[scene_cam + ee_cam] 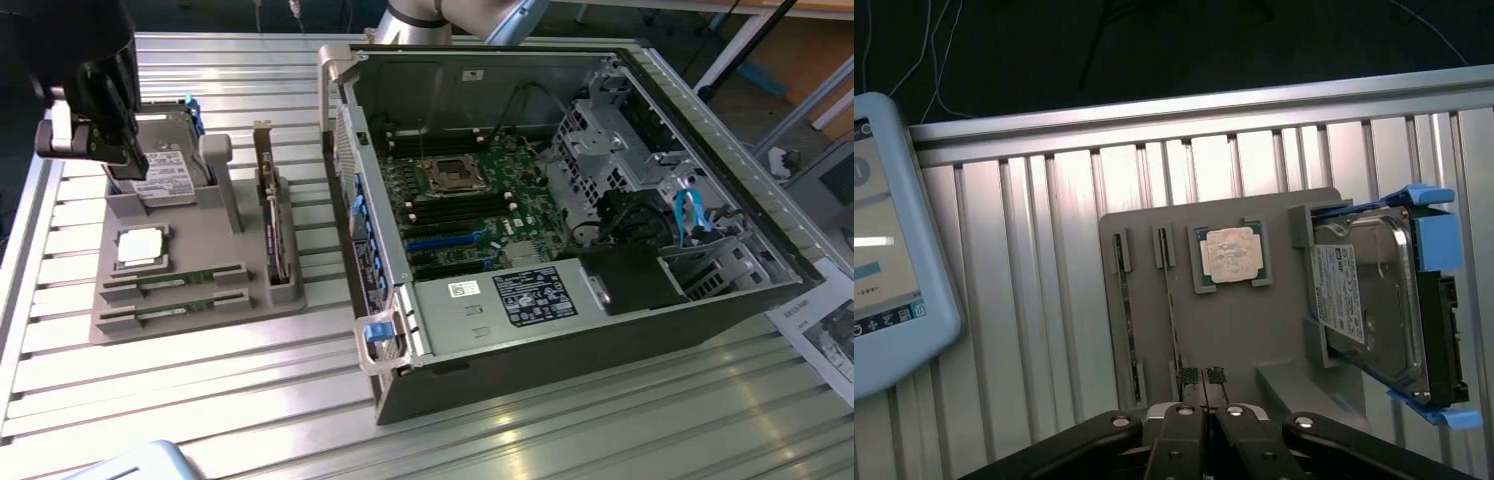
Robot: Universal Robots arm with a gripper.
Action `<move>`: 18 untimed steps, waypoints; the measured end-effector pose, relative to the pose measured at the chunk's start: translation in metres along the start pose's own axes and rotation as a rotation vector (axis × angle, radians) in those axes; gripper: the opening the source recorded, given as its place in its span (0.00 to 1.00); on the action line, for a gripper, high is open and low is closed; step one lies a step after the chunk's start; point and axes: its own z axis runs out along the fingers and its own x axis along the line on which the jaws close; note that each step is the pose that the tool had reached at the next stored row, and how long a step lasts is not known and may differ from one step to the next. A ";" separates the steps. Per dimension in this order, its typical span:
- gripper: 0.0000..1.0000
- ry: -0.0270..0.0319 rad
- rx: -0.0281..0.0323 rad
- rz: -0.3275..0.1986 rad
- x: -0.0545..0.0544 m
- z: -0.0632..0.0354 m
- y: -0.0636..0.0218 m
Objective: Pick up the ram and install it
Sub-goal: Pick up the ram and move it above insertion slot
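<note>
Slatted metal table (pixel 200 400) under everything. Open computer case (pixel 534 370) lies on its side on the exterior view's right, motherboard (pixel 481 190) exposed. Grey holder (pixel 200 240) sits beside it on the exterior view's left. My claw (pixel 127 165) hangs above the holder's hard-drive end, fingers together, gripping nothing. Hard drive (pixel 167 170) in blue rails leans tilted in its cradle. Expansion card (pixel 274 230) stands on edge along the holder side nearest the case. Silver processor (pixel 143 247) lies flat mid-holder. Ram (pixel 174 281) stands on its long edge in a slot just beside the processor. Its long axis runs along the table slats, one end toward the case. Second ram stick (pixel 171 310) sits parallel, one slot further out.
</note>
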 end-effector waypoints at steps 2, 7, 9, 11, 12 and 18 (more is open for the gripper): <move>0.10 0.0000 0.0000 0.000 0.003 0.0026 -0.0004; 0.10 0.0001 -0.0001 -0.001 0.009 0.0159 -0.0015; 0.10 0.0001 -0.0001 -0.001 0.010 0.0200 -0.0018; 0.10 0.0001 -0.0001 -0.001 0.011 0.0251 -0.0021; 0.10 0.0001 -0.0001 -0.001 0.011 0.0279 -0.0023; 0.10 0.0002 -0.0002 -0.001 0.013 0.0362 -0.0028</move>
